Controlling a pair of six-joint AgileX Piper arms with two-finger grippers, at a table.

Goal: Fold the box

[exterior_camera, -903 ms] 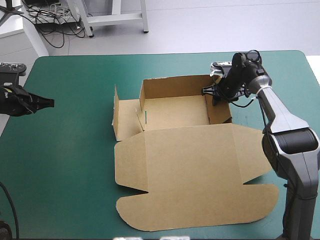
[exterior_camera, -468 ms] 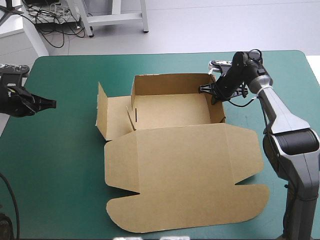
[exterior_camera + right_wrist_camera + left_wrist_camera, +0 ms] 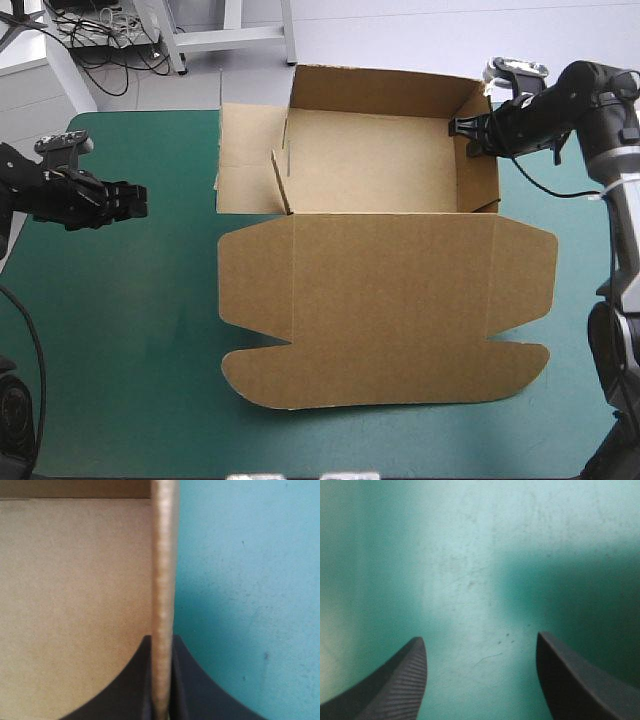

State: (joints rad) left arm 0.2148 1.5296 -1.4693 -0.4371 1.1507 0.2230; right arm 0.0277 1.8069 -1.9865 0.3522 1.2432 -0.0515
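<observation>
high view, near to far: box [image 3: 390,300] is held up off the teal-green cover [image 3: 130,330]. its lid [image 3: 385,350] hangs toward the robot, with the tray behind it, far and right walls up. right gripper [image 3: 462,128] pinches the right wall [image 3: 482,160], board between its fingers. left gripper [image 3: 140,200] is spread wide over bare cover, apart from the box. step looks like lifting the box. left side panel [image 3: 245,160] looks untucked, so the next move likely needs the left arm to reach it, lift and tuck.
</observation>
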